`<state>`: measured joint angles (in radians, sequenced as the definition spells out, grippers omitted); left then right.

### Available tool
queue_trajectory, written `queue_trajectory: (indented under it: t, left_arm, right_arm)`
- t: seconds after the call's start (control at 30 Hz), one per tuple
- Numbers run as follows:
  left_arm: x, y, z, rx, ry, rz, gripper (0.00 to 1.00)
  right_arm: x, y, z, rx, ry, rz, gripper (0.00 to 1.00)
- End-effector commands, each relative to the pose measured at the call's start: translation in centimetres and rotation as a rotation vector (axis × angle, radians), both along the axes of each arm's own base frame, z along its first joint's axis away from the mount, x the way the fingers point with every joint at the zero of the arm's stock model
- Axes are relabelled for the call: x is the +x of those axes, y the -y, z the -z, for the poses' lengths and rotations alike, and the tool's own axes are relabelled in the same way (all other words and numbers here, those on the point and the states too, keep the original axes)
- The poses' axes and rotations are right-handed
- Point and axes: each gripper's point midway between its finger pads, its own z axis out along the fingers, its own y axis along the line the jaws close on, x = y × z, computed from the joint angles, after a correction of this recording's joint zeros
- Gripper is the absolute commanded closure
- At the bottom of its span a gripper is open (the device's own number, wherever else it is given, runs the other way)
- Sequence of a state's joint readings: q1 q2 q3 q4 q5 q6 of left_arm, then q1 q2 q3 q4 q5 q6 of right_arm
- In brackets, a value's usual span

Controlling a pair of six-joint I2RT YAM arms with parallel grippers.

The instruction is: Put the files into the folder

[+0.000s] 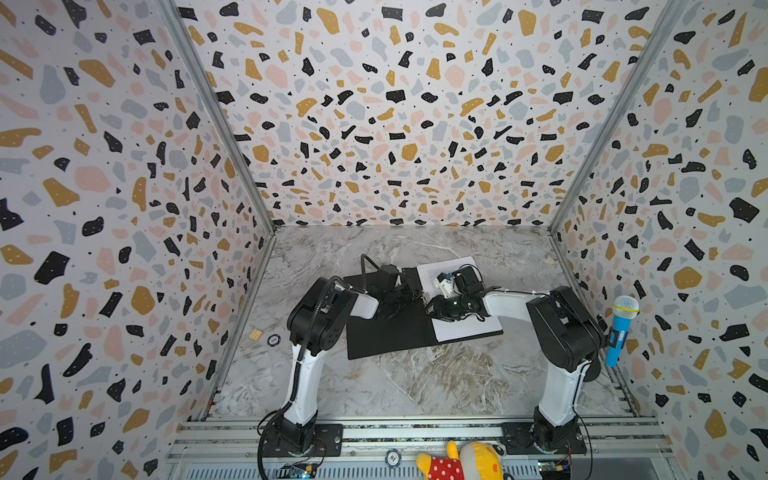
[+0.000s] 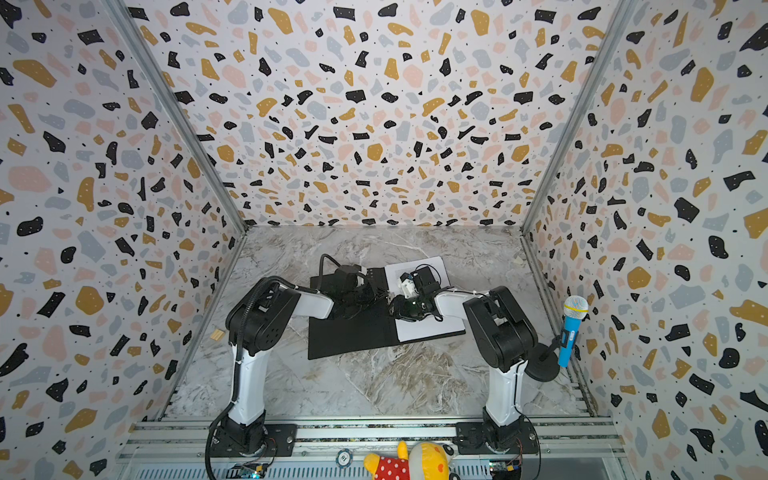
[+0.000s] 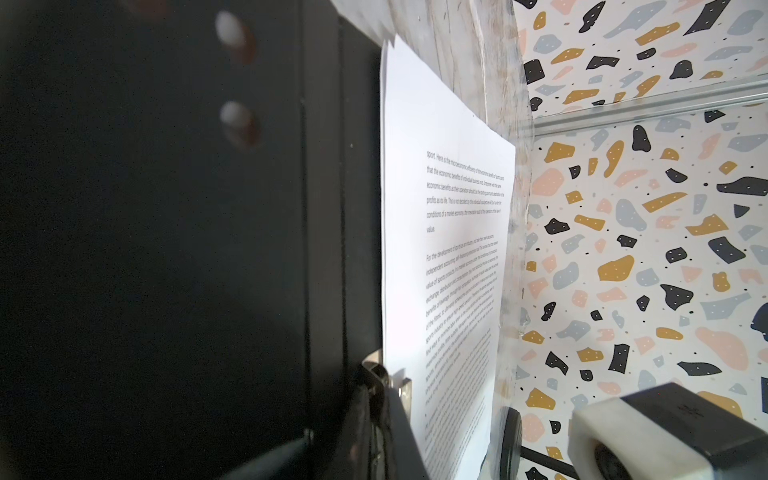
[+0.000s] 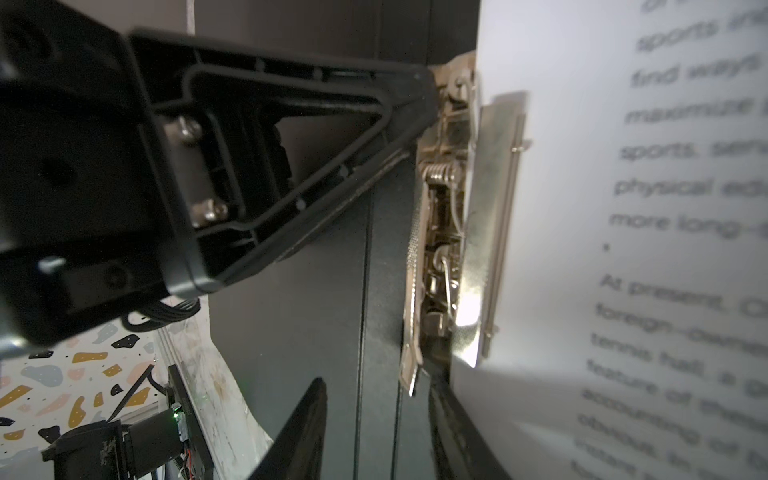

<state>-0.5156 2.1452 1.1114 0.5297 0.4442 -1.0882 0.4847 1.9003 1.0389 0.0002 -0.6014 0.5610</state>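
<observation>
In the middle of the table (image 1: 415,386) lies the open folder (image 1: 386,332), with the files (image 1: 465,328) on its right half. The near end of the metal clip (image 4: 440,216) sits between the parted jaws of the right gripper (image 4: 376,382). The left gripper (image 3: 380,399), jaws closed, touches its far end. The left arm (image 1: 316,316) and right arm (image 1: 561,328) bend low and reach in.

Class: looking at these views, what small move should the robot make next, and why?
Probably lift the open right pincer clear of the metal clip: the clip's plate already lies over the edge of the files inside the folder, while the shut left pincer touches the clip's end.
</observation>
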Motion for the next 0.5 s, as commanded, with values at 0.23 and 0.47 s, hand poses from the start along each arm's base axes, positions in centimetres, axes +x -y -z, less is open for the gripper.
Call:
queue_trajectory:
  t: [0.23, 0.47]
  left_arm:
    - [-1.0, 0.7, 0.3, -0.014, -0.001, 0.046, 0.92]
    - [-1.1, 1.2, -0.1, -0.019, 0.015, 0.085, 0.92]
  right_arm:
    - [-0.4, 0.8, -1.5, -0.021, -0.012, 0.043, 0.57]
    - [0.0, 0.3, -4.4, 0.047, 0.081, 0.022, 0.5]
